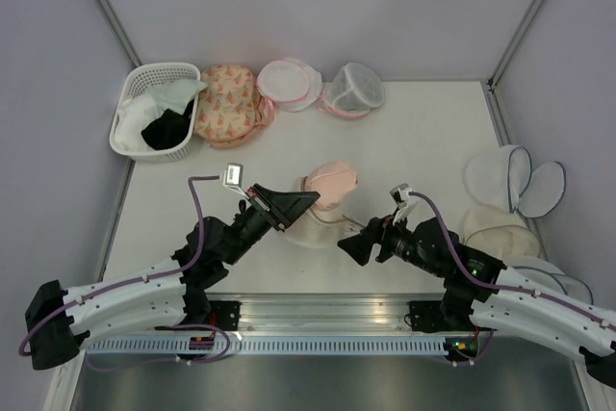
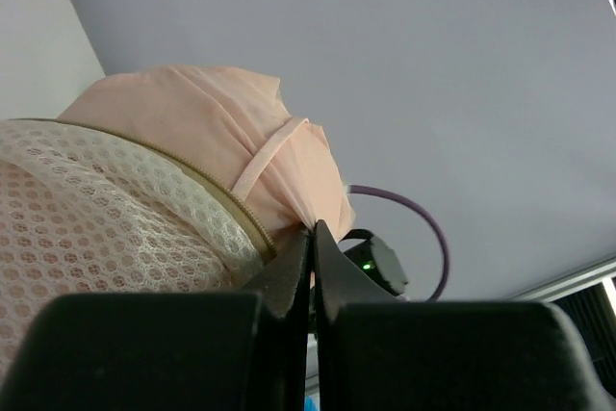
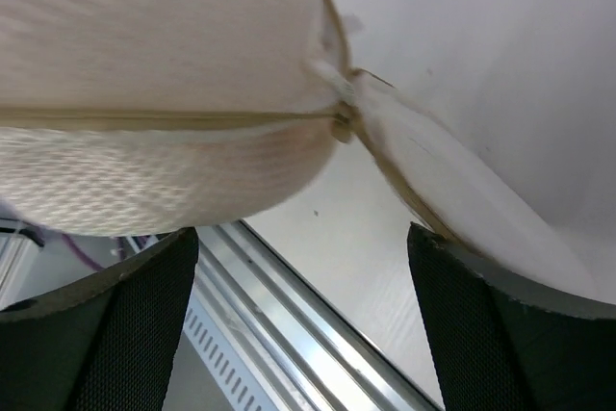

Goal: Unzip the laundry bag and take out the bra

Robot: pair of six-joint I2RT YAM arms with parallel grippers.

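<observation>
Top external: bra [image 1: 332,183] atop laundry bag [image 1: 311,230]

On the white counter [image 1: 423,141], back left: a white basket [image 1: 152,72] with white and black clothes. Next to it, a peach flowery bag [image 1: 226,103], then two round pink-edged bags [image 1: 289,84]. In the middle, the cream laundry bag [image 1: 310,230], pink bra [image 1: 332,183] poking out. At the right, blue-edged white bags [image 1: 515,180] and a cream bag [image 1: 496,226].

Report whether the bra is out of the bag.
Partly: the bra bulges past the open zip of the laundry bag, rest inside.
</observation>
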